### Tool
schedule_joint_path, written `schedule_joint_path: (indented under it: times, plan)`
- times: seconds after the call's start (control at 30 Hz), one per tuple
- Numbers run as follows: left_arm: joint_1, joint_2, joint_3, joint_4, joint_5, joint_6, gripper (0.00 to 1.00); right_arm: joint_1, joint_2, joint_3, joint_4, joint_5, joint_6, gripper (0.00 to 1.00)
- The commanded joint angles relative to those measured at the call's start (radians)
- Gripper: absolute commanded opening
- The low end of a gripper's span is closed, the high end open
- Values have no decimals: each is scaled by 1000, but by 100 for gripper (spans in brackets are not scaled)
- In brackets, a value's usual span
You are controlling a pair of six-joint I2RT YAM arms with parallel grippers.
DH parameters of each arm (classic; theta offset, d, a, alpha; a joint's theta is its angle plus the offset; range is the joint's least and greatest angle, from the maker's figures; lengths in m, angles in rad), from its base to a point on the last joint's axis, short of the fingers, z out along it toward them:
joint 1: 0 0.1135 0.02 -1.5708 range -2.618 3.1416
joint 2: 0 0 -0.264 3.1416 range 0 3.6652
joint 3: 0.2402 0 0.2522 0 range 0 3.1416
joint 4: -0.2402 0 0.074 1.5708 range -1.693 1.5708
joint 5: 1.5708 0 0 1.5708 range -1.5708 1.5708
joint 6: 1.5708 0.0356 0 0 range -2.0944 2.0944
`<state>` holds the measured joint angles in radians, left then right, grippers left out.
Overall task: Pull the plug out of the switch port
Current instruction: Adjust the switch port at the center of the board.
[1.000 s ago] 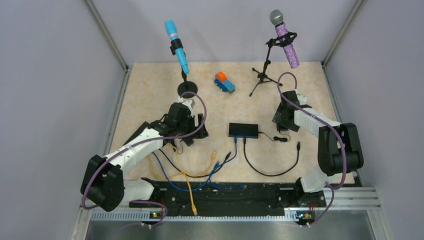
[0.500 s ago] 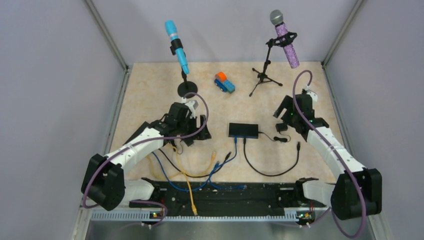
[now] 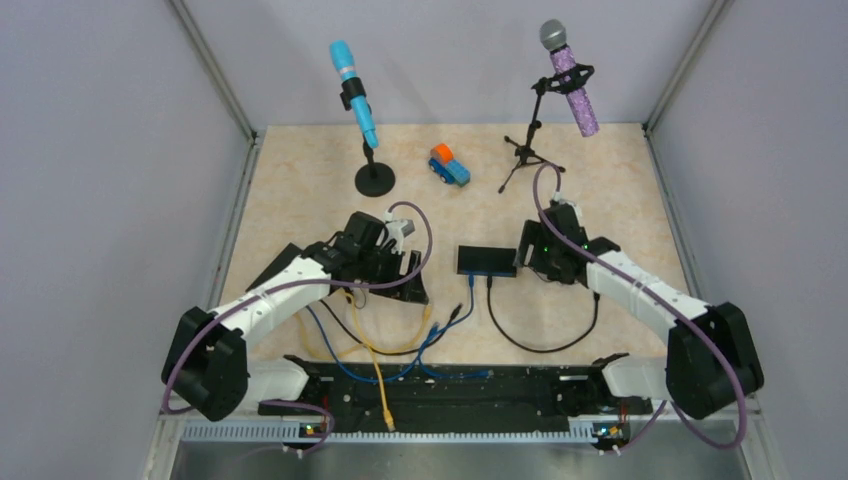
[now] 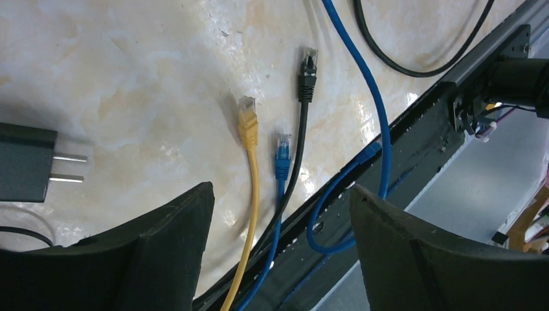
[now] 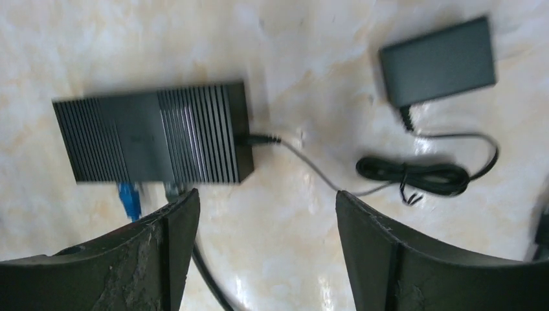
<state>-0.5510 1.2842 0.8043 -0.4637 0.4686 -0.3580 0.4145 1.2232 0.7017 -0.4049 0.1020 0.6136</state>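
Observation:
The black ribbed switch (image 3: pixel 487 260) lies mid-table and also shows in the right wrist view (image 5: pixel 152 139). A blue plug (image 5: pixel 131 197) and a black plug (image 5: pixel 171 189) sit in its near-side ports, and a thin power lead (image 5: pixel 262 138) enters its right end. My right gripper (image 3: pixel 530 256) is open and empty, hovering just right of the switch, its jaws wide apart (image 5: pixel 265 214). My left gripper (image 3: pixel 408 282) is open and empty (image 4: pixel 281 194) left of the switch, above loose yellow (image 4: pixel 246 120), blue (image 4: pixel 283 155) and black (image 4: pixel 307 74) cable ends.
A power adapter (image 5: pixel 437 61) and its coiled lead (image 5: pixel 414 175) lie right of the switch. Cables loop toward the front rail (image 3: pixel 450 385). A blue microphone on a stand (image 3: pixel 357 95), a toy truck (image 3: pixel 449 165) and a purple microphone on a tripod (image 3: pixel 570 80) stand at the back.
My right gripper has moved a little left, closer to the switch. My left gripper has moved right and nearer, over the loose cable ends.

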Motion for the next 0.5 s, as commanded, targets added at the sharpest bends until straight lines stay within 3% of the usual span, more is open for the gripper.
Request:
schedule_joint_path:
  times: [0.0, 0.3, 0.47]
  plan:
    - [-6, -69, 23, -42, 52, 43, 81, -49, 106, 170, -16, 167, -73, 73]
    - [-42, -92, -29, -37, 125, 45, 81, -143, 363, 318, 46, -5, -144, 67]
    - [-80, -70, -43, -28, 139, 31, 81, -174, 418, 302, 45, 8, -138, 66]
